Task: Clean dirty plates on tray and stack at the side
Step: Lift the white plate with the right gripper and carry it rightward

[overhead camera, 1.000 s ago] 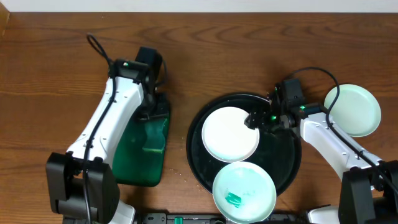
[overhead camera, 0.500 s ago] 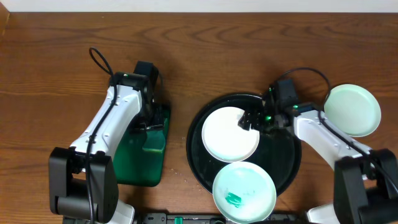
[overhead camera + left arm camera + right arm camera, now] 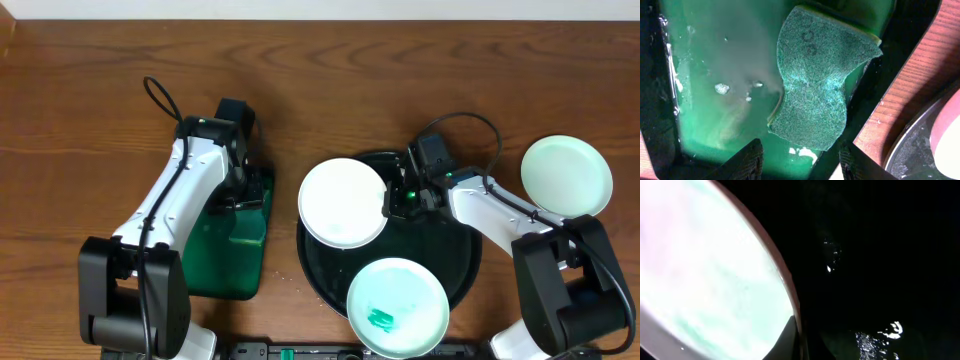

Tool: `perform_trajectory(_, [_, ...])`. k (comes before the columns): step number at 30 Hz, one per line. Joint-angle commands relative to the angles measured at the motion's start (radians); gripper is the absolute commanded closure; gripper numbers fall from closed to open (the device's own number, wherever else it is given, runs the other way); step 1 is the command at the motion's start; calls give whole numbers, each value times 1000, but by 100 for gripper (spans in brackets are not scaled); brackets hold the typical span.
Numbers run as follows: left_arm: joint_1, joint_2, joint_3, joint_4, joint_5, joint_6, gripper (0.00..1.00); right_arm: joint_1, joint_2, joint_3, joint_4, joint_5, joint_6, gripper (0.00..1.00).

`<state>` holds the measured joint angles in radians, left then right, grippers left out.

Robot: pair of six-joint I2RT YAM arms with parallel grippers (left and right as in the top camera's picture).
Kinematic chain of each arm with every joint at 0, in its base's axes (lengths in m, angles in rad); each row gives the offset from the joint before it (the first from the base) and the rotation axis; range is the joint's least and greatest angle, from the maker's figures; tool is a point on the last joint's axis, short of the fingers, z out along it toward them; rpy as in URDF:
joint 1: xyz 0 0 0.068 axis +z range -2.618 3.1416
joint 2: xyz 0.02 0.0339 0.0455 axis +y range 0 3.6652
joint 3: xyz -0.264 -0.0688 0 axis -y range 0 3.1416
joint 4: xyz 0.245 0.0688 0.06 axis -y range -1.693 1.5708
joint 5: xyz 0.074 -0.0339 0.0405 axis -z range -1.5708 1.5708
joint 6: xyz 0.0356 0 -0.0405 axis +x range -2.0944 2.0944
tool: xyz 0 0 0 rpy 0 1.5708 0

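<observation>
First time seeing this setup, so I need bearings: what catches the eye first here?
The white plate, held at its right edge by the right end effector, juts over the left rim of the black tray. A green-smeared plate sits at the tray's near edge. At left, the open left end effector hovers over a sponge in a green tub.

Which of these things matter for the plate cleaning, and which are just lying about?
Job: white plate in right pincer; smeared plate; black tray; pale green plate at the side; sponge; green basin.
Lying about: black unit at front edge.
</observation>
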<state>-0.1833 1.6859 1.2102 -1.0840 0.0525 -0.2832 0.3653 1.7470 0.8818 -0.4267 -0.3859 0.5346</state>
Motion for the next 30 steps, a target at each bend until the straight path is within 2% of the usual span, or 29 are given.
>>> perform_trajectory(1, [5, -6, -9, -2, -11, 14, 50, 10, 9, -6, -3, 61, 0, 99])
perform_trajectory(5, [5, -6, -9, -2, -10, 14, 50, 2, -52, -6, -5, 77, -27, 98])
perform_trajectory(14, [5, -6, -9, -1, -10, 13, 50, 3, -353, -3, -112, 322, -103, 99])
perform_trajectory(19, [5, -6, -9, 8, -10, 14, 58, 3, -498, -3, -222, 500, -189, 99])
perform_trajectory(25, [5, -5, -15, 36, -10, 13, 57, 11, -607, -3, -343, 669, -221, 99])
perform_trajectory(30, [5, 8, -15, 43, -7, 13, 57, 67, -613, -3, -351, 842, -236, 99])
